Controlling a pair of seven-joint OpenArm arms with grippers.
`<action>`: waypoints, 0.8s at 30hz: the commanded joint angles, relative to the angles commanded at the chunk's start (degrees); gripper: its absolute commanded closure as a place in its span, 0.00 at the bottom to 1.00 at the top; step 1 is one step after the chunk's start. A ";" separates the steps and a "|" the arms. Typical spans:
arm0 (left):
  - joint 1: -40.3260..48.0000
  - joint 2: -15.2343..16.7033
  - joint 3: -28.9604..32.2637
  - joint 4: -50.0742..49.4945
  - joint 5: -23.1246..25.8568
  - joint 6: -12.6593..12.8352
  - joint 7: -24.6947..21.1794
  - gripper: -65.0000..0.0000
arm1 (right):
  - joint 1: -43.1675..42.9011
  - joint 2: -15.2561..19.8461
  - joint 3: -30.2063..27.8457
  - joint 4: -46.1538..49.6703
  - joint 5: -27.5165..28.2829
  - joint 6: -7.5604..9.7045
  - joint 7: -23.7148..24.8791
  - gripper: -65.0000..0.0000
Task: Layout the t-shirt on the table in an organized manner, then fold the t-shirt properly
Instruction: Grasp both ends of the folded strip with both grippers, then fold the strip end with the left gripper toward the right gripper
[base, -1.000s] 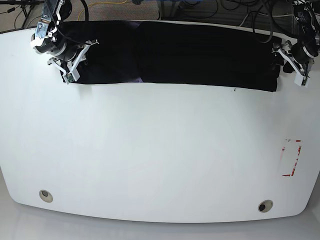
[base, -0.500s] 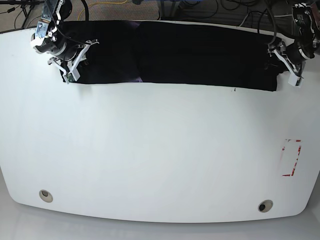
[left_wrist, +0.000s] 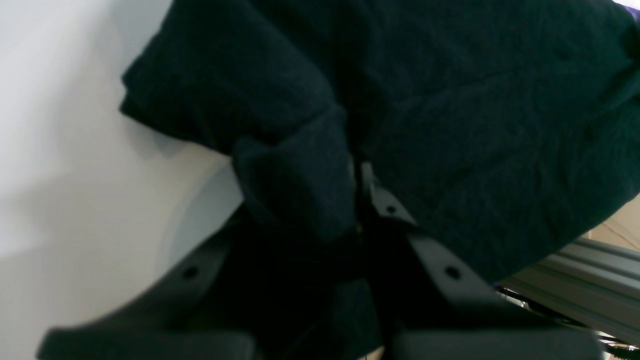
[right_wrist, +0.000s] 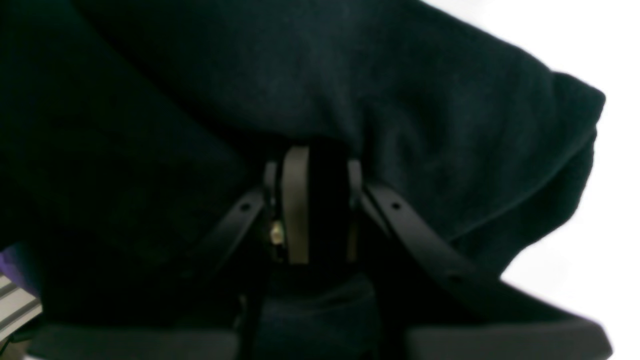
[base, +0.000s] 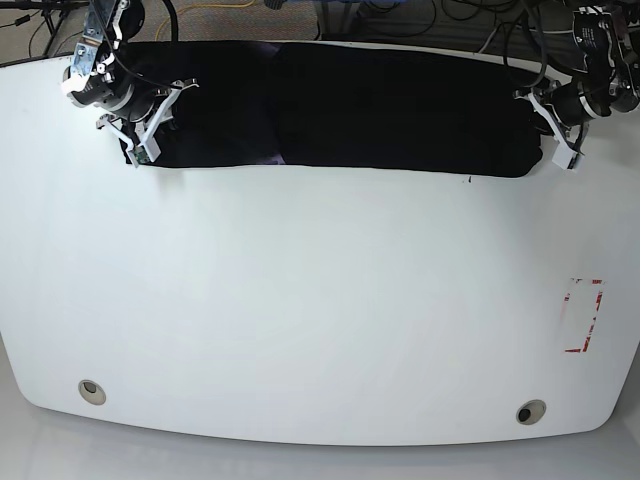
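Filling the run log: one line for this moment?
left gripper: shut on t-shirt | right gripper: shut on t-shirt | table

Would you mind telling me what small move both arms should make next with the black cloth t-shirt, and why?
Probably lift both ends slightly and draw them toward the near table edge. The black cloth t-shirt lies as a band along the far edge of the white table, and the left hand and right hand each appear to pinch an end.
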 joint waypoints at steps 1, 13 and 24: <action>0.00 0.00 -0.88 0.44 0.00 0.00 0.00 0.99 | 0.09 0.00 0.00 0.00 0.00 0.00 0.00 0.86; -0.44 -3.16 -6.95 2.20 -0.26 0.00 0.09 0.99 | 0.35 -2.81 -0.09 0.26 0.53 0.00 0.00 0.86; -1.58 -3.16 -7.21 2.20 -0.18 0.00 0.09 0.99 | 0.35 -5.63 -1.41 0.00 13.63 0.00 -2.02 0.86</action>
